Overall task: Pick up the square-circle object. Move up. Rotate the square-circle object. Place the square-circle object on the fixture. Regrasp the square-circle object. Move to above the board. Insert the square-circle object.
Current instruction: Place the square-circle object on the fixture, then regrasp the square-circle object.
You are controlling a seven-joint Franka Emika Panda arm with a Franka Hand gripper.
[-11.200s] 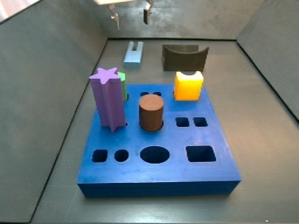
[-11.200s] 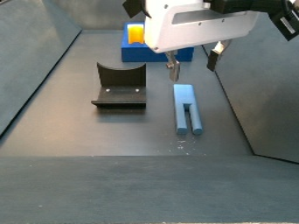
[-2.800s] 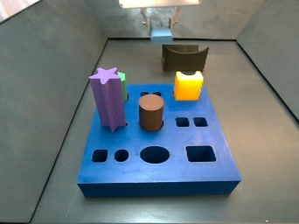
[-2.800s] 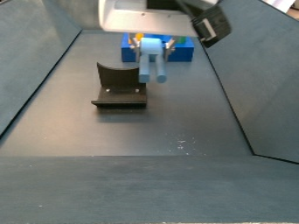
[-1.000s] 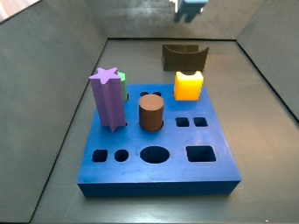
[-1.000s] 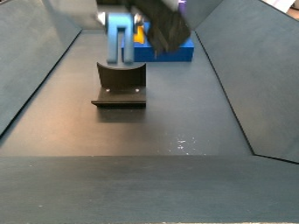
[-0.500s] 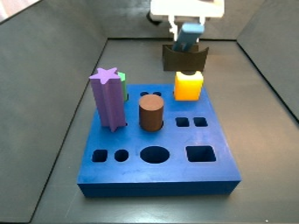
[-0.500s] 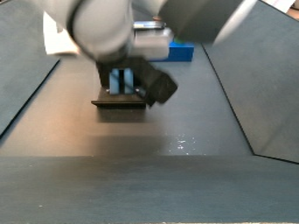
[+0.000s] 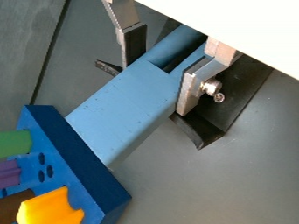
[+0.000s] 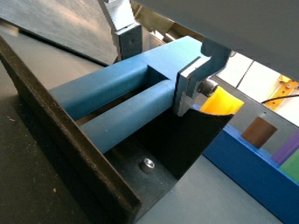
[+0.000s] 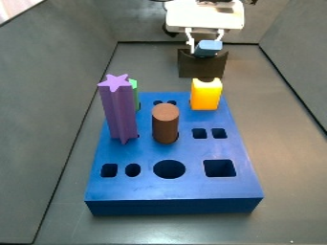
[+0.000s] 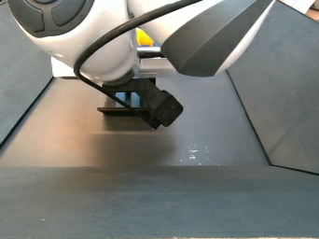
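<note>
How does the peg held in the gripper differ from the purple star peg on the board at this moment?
The square-circle object is light blue and smooth-sided; the purple star peg is purple with a star-shaped top. The square-circle object sits clamped in the gripper right at the fixture, at the far end of the floor in a side view; the star peg stands free and upright in the board. Both are long pegs.

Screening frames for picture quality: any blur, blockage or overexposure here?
In a side view the arm looms close and fills the frame, hiding most of the fixture. A wrist view has a bright overexposed patch beyond the yellow block. The other side view is sharp: the claw holds the peg over the fixture.
</note>
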